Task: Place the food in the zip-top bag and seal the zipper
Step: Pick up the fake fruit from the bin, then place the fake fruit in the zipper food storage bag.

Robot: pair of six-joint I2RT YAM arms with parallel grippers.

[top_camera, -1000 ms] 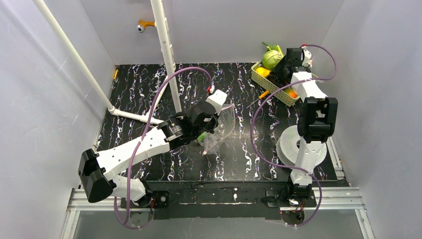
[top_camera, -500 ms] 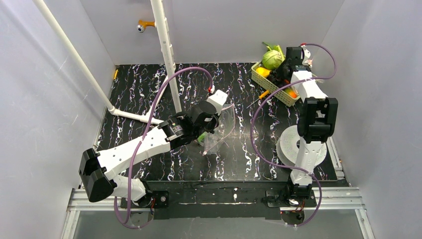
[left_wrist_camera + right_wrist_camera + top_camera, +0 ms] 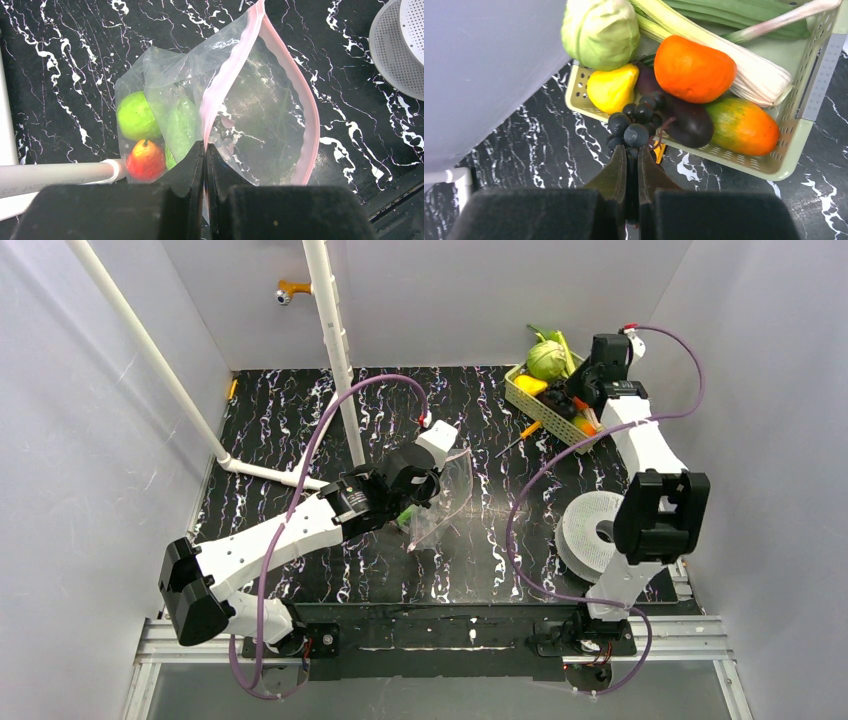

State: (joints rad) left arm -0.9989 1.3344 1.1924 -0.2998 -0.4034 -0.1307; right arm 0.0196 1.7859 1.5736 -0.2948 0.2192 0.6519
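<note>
Your left arm point(image 3: 270, 540) and right arm point(image 3: 648, 445) are white tubes with black joints. A purple cable point(image 3: 395, 377) loops along each. The fingers point(image 3: 190, 167) are black and pointy, on a fat black block.

Bright, even light, soft shadows; glare on the zip-top bag point(image 3: 260, 100) (frame centre); wrist views' bottom edges blurred.
</note>
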